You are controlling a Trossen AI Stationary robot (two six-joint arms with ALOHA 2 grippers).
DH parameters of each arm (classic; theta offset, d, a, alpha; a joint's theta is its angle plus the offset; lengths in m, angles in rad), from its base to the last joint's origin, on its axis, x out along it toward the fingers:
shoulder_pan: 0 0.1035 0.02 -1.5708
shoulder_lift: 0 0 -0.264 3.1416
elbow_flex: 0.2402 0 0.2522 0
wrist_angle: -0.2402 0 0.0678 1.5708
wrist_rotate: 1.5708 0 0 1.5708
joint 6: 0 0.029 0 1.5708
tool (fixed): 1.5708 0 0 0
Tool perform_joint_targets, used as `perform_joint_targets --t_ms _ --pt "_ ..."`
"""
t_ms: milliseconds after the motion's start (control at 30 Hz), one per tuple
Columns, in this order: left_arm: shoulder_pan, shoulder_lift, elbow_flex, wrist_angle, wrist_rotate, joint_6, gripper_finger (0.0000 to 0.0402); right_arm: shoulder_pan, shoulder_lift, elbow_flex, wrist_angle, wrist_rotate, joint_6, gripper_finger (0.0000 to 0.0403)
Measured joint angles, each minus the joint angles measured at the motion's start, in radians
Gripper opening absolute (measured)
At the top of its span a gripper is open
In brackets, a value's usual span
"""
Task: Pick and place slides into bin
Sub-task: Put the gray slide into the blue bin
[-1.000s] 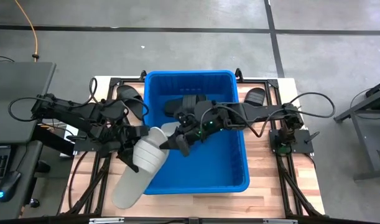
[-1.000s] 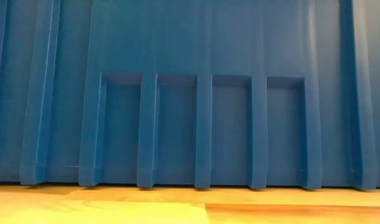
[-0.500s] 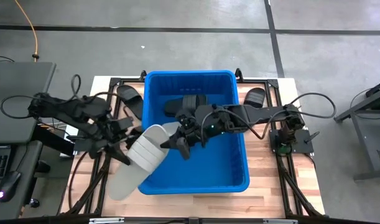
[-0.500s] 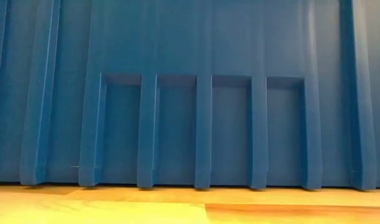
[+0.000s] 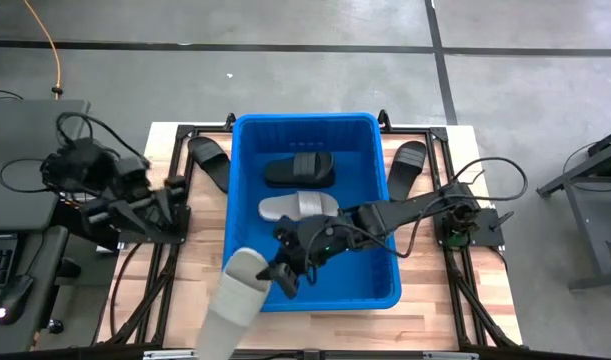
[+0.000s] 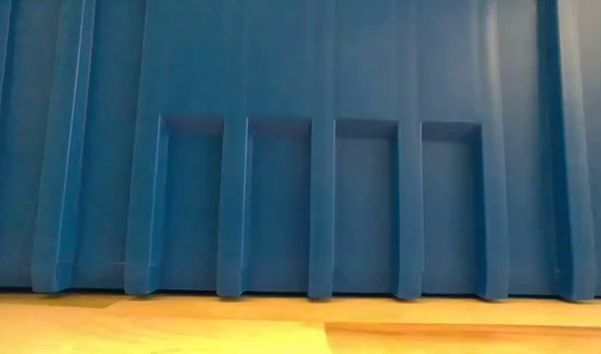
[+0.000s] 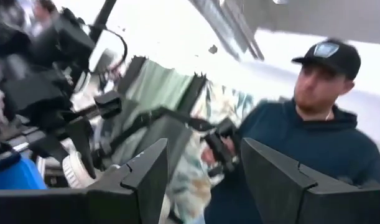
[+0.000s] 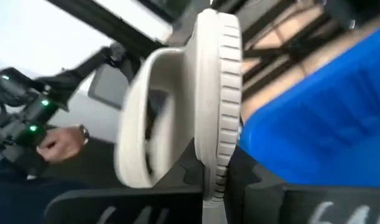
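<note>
The right gripper (image 5: pixel 282 276) is clamped on a light grey slide (image 5: pixel 233 300) overhanging the bin's (image 5: pixel 385 240) left rim. Releasing there could drop it outside. The left gripper (image 7: pixel 202 180) waits, fingers apart.

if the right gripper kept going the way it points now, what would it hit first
Probably nothing. The right gripper, shut on the grey slide, points out over the bin's near-left corner; beyond lie only bare table and its edge, though height is unclear.

We log the blue ribbed bin (image 5: pixel 385 250) mid-bench, holding one black slide (image 5: pixel 299 169) and one grey slide (image 5: pixel 298 206). Another grey slide (image 5: pixel 235 292) overhangs its near-left rim. Two black slides (image 5: pixel 208 159) (image 5: pixel 406 165) flank the bin.
</note>
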Motion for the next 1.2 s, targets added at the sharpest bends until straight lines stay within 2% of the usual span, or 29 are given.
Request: perform_joint_targets --t_ms 167,300,367,500,567,633,767,833,1000,1100,1200 --pt "0.0 -0.086 -0.057 -0.011 -0.09 0.0 0.0193 -0.037 -0.002 -0.004 -0.137 0.067 -0.025 0.0" --pt "0.0 -0.115 -0.065 0.006 -0.122 -0.007 0.0193 -0.062 -0.011 -0.092 0.006 0.011 -0.021 0.0" --pt "0.0 -0.113 -0.065 0.002 -0.122 -0.007 0.0193 -0.064 -0.013 -0.163 0.246 -0.078 -0.022 0.0" --pt "0.0 -0.111 -0.066 -0.002 -0.122 0.0 0.0193 -0.06 -0.016 -0.324 0.849 -0.134 0.0 0.0" --pt "0.0 -0.112 -0.066 0.0 -0.122 0.0 0.0193 -0.055 -0.02 -0.415 1.162 -0.106 -0.002 0.0" --pt "0.0 -0.109 -0.066 -0.002 -0.122 -0.001 0.0193 -0.054 -0.04 -0.501 1.302 -0.057 0.019 0.0" --pt "0.0 -0.111 -0.066 -0.002 -0.125 -0.001 0.0193 -0.054 -0.088 -0.637 1.295 0.048 0.049 0.0" --pt "0.0 -0.111 -0.066 -0.002 -0.131 0.0 0.0193 -0.057 -0.121 -0.702 1.276 0.136 0.05 0.0" --pt "0.0 -0.108 -0.066 -0.005 -0.153 0.007 0.0193 -0.085 -0.246 -0.83 1.173 0.355 0.222 0.0" --pt "0.0 -0.108 -0.066 -0.007 -0.158 0.001 0.0193 -0.091 -0.301 -0.853 1.017 0.474 0.292 0.0" --pt "0.0 -0.108 -0.066 -0.007 -0.184 -0.001 0.0193 -0.083 -0.359 -0.827 0.774 0.614 0.393 0.0"
